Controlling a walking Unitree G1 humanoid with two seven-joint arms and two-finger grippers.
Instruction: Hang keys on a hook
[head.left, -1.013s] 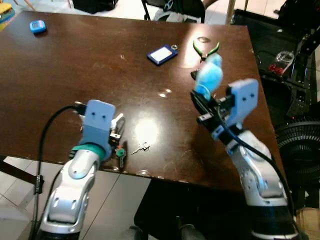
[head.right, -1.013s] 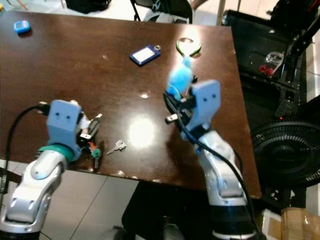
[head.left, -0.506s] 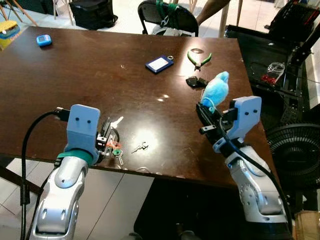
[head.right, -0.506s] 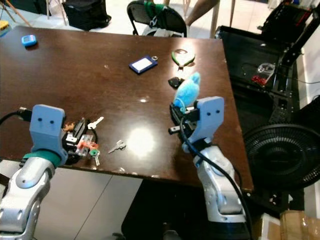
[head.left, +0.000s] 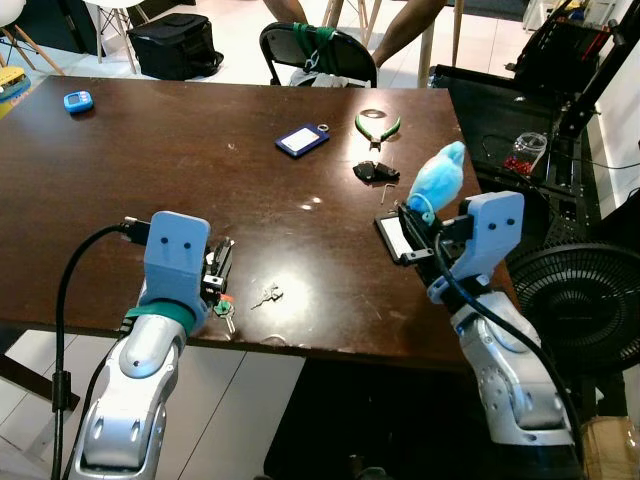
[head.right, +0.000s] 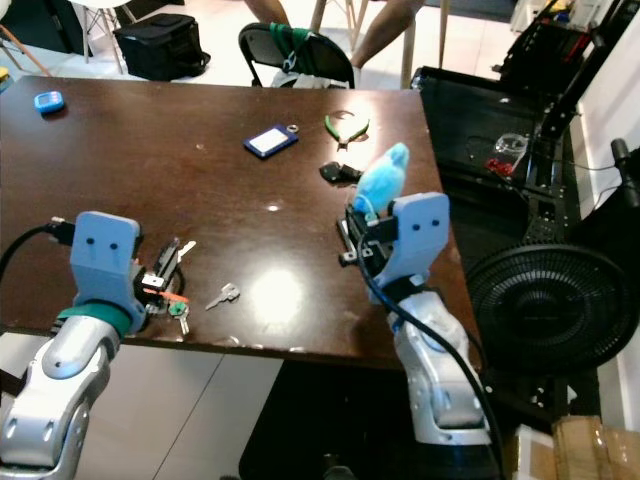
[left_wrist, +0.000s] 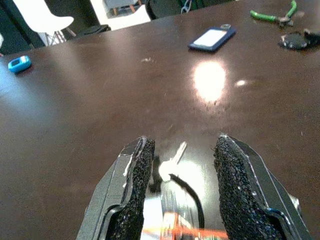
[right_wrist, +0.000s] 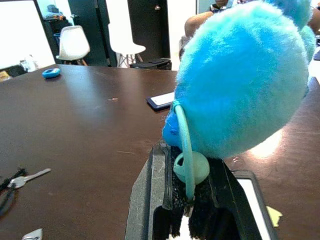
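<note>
At the lower left of the left eye view, the left gripper (head.left: 215, 285) is hovering over the keys (head.left: 222, 300) near the tabletop (head.left: 150, 150) edge; the right gripper (head.left: 412, 222) is sitting right of centre, clamping a blue plush toy (head.left: 437, 178). Left wrist view: the fingers (left_wrist: 137, 185) are standing apart, straddling the keys (left_wrist: 172, 165). Right wrist view: the fingers (right_wrist: 150, 200) are pinching the plush toy's loop (right_wrist: 185, 165).

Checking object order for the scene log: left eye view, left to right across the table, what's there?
Blue tag → left end effector over the key bunch → loose key → blue card holder → green pliers → right end effector holding the blue plush.
</note>
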